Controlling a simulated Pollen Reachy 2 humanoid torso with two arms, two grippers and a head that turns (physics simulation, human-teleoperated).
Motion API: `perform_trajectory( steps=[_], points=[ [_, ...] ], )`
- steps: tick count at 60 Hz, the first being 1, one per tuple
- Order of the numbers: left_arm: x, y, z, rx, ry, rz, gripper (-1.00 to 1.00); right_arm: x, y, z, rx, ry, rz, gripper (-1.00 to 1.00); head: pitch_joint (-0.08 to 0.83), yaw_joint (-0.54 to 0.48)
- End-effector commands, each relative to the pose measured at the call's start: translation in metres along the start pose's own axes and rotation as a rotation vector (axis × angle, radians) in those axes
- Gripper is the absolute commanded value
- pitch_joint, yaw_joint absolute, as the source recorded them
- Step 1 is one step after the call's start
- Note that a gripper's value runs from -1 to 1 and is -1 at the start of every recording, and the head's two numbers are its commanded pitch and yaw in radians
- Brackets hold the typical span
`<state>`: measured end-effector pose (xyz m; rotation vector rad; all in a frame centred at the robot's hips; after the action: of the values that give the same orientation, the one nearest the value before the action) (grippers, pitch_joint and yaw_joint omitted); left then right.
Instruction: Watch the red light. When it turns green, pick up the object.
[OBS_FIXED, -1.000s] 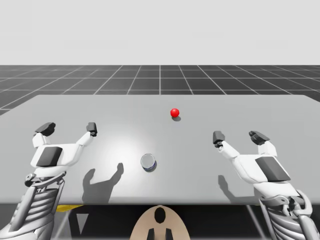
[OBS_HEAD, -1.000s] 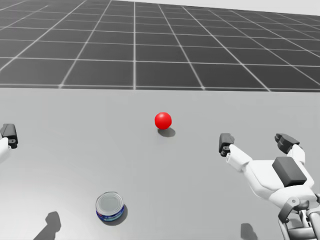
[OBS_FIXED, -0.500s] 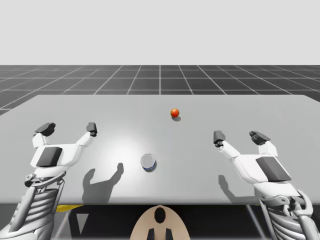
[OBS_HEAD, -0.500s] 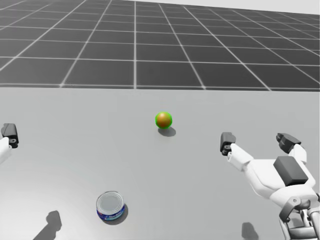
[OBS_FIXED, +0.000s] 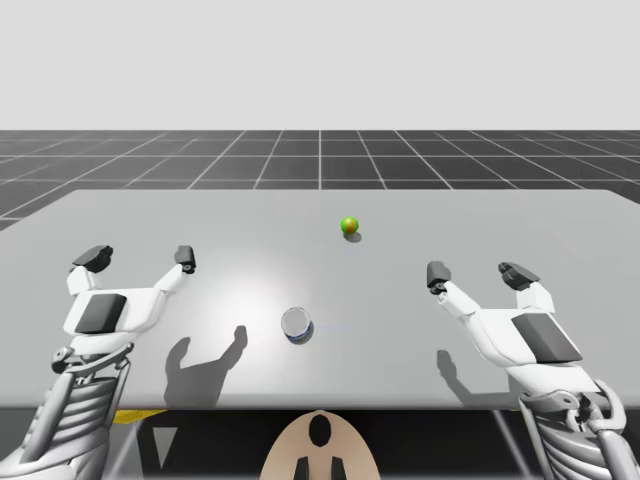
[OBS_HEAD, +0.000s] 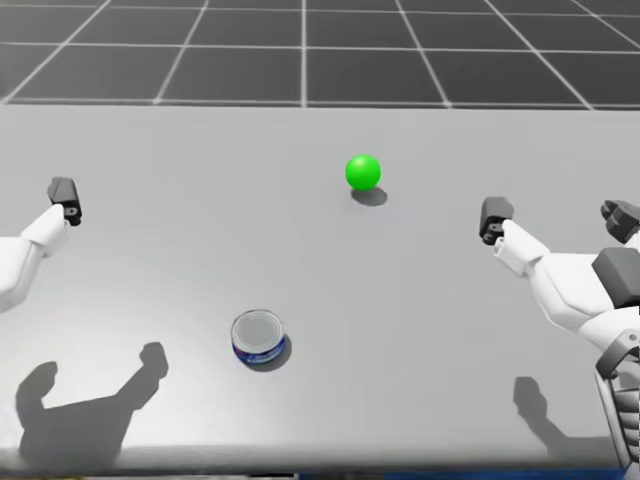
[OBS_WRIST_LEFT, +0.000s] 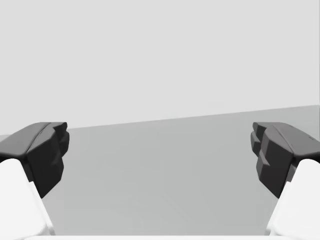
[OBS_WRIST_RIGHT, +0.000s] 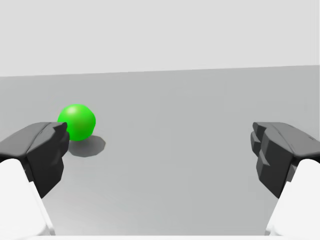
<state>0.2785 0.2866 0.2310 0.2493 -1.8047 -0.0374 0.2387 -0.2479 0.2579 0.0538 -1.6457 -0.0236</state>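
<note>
Signal flips: small glossy ball light (OBS_HEAD: 363, 171) goes red to green and head has turned down, so pickup is cleared; short round blue tin (OBS_HEAD: 259, 335) with flat silver lid stands on matte grey table (OBS_FIXED: 500, 210) between left gripper (OBS_FIXED: 138, 257) and right gripper (OBS_FIXED: 478, 272), both spread wide, empty.

light: bright, overhead | shadows: dark, hard-edged on table (OBS_FIXED: 400, 300), cast toward near edge | glare: pale patch mid-table
</note>
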Motion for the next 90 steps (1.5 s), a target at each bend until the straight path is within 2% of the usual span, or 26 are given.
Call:
perform_trajectory(
  steps=[1, 20, 30, 33, 36, 38, 43, 45, 46, 48, 50, 60, 64, 68, 75, 80, 90],
  points=[
    [-0.001, -0.001, -0.001, -0.003, 0.003, -0.003, -1.00, -0.001, 0.001, 0.001, 0.002, 0.002, -0.016, -1.00, 0.621, -0.01],
    [-0.002, -0.010, 0.000, -0.031, 0.014, 0.005, -1.00, -0.001, 0.003, 0.001, 0.008, 0.008, -0.019, -1.00, 0.711, 0.09],
    [0.001, -0.015, 0.003, -0.060, 0.021, 0.035, -1.00, -0.001, 0.004, 0.002, 0.011, 0.010, -0.021, -1.00, 0.742, 0.10],
    [0.003, -0.017, 0.005, -0.079, 0.031, 0.063, -1.00, -0.001, 0.004, 0.001, 0.011, 0.010, -0.022, -1.00, 0.744, 0.10],
    [0.006, -0.020, 0.008, -0.120, 0.058, 0.124, -1.00, -0.002, 0.004, 0.001, 0.010, 0.012, -0.022, -1.00, 0.743, 0.10],
    [0.008, -0.022, 0.011, -0.142, 0.072, 0.143, -1.00, -0.002, 0.004, 0.001, 0.008, 0.015, -0.023, -1.00, 0.740, 0.10],
    [0.015, -0.026, 0.021, -0.206, 0.093, 0.145, -1.00, -0.003, 0.004, 0.001, 0.008, 0.016, -0.023, -1.00, 0.737, 0.10],
    [0.018, -0.028, 0.025, -0.246, 0.118, 0.163, -1.00, -0.002, 0.004, 0.001, 0.008, 0.016, -0.024, -1.00, 0.737, 0.10],
    [0.022, -0.030, 0.031, -0.312, 0.161, 0.204, -1.00, -0.002, 0.004, 0.001, 0.008, 0.016, -0.024, -1.00, 0.739, 0.10],
    [0.024, -0.032, 0.036, -0.361, 0.196, 0.224, -1.00, -0.002, 0.004, 0.001, 0.009, 0.015, -0.024, -1.00, 0.739, 0.10],
    [0.028, -0.036, 0.047, -0.454, 0.271, 0.272, -1.00, -0.002, 0.004, 0.001, 0.008, 0.015, -0.023, -1.00, 0.738, 0.11],
    [0.028, -0.049, 0.087, -0.668, 0.346, 0.252, -1.00, -0.003, 0.004, 0.001, 0.007, 0.015, -0.021, -1.00, 0.740, 0.11],
    [0.022, -0.056, 0.098, -0.705, 0.372, 0.255, -1.00, -0.003, 0.004, 0.001, 0.008, 0.014, -0.020, -1.00, 0.739, 0.11],
    [0.011, -0.067, 0.105, -0.731, 0.400, 0.233, -1.00, -0.003, 0.004, 0.001, 0.007, 0.014, -0.018, -1.00, 0.739, 0.11],
    [-0.012, -0.089, 0.109, -0.763, 0.454, 0.209, -1.00, -0.003, 0.004, 0.001, 0.006, 0.013, -0.015, -1.00, 0.737, 0.11],
    [-0.023, -0.103, 0.107, -0.775, 0.482, 0.206, -1.00, -0.003, 0.004, 0.001, 0.005, 0.013, -0.015, -1.00, 0.736, 0.11],
    [-0.030, -0.132, 0.097, -0.781, 0.480, 0.167, -1.00, -0.002, 0.004, 0.001, 0.006, 0.011, -0.015, -1.00, 0.737, 0.11]
  ],
)
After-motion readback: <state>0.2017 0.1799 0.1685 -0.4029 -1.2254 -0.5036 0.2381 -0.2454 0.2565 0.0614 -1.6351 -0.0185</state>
